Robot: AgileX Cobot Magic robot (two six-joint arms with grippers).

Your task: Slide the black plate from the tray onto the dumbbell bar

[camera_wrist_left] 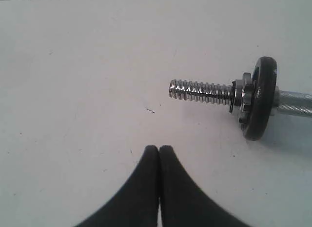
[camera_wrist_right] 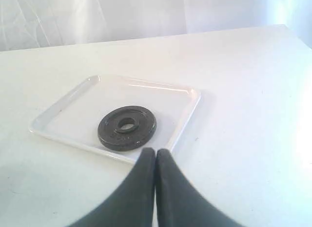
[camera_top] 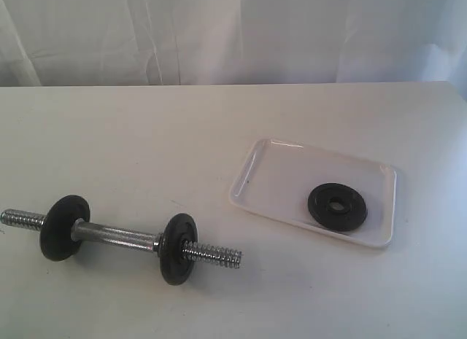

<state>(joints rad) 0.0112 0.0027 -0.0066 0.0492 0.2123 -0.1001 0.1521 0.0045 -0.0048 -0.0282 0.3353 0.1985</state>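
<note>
The plate (camera_top: 336, 205) lies flat in the tray (camera_top: 270, 171), toward the tray's 4 o'clock corner in the exterior view, close to the rim on that side. The bar (camera_top: 117, 235) rests on the table (camera_top: 146, 120) at about 8 o'clock from the tray, well apart from it, with its nearer threaded tip pointing to roughly 4 o'clock.

The right gripper (camera_wrist_right: 155, 151) hangs well back from the tray, high above the table, with its fingers pressed together and nothing between them. The left gripper (camera_wrist_left: 159, 149) is likewise closed and empty, well short of one threaded tip of the bar.

The step is probably the pickup. The right fingers need to spread first. A flat disc offers little to pinch, so one finger through the centre hole and one over the edge looks the surest hold. The low rim beside the plate leaves little room on that side, so coming in from the open middle of the tray seems safer.

Each end of the bar carries a disc (camera_top: 177, 248), and the left wrist view shows a nut (camera_wrist_left: 243, 92) against one, so the plate would likely stop there. The bar may roll unless steadied
</note>
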